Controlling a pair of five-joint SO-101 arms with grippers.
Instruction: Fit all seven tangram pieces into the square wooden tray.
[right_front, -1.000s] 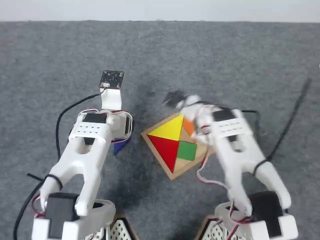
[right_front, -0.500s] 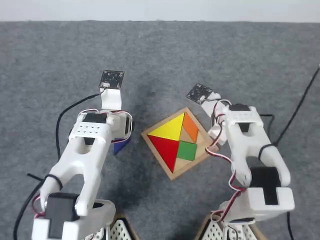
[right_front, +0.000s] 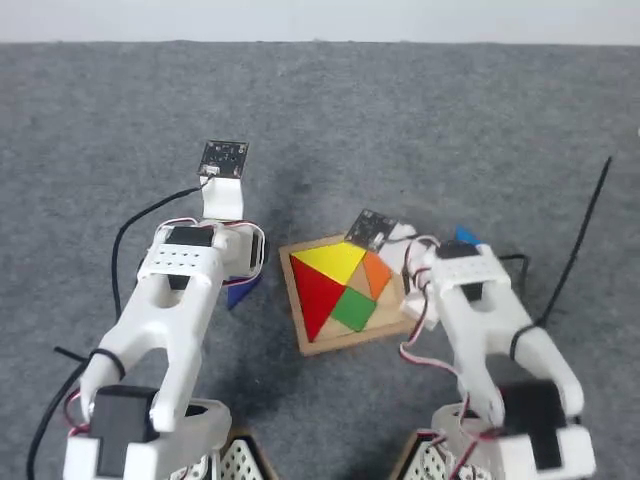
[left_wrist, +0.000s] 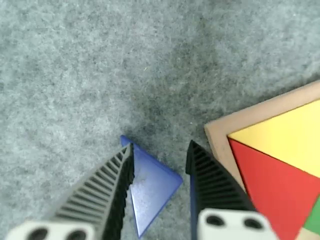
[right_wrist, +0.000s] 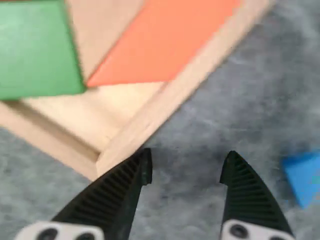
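Observation:
The square wooden tray (right_front: 350, 338) lies mid-table holding a yellow triangle (right_front: 330, 262), a red triangle (right_front: 315, 295), a green square (right_front: 353, 308) and an orange piece (right_front: 377, 273). Part of its floor is bare wood (right_wrist: 100, 107). My right gripper (right_wrist: 190, 154) is open just outside the tray's rim (right_wrist: 165, 100), at its right corner, with nothing between its fingers. My left gripper (left_wrist: 161, 147) is open left of the tray, its fingers on either side of a dark blue triangle (left_wrist: 150, 187) flat on the carpet.
A light blue piece (right_front: 465, 236) lies on the grey carpet beyond the right arm, also seen at the right wrist view's edge (right_wrist: 305, 177). Cables trail off both arms. Open carpet stretches behind the tray.
The right arm swung in against the tray's right side; the tray turned from a diamond stance to nearly square and slid slightly left. The left arm stayed still.

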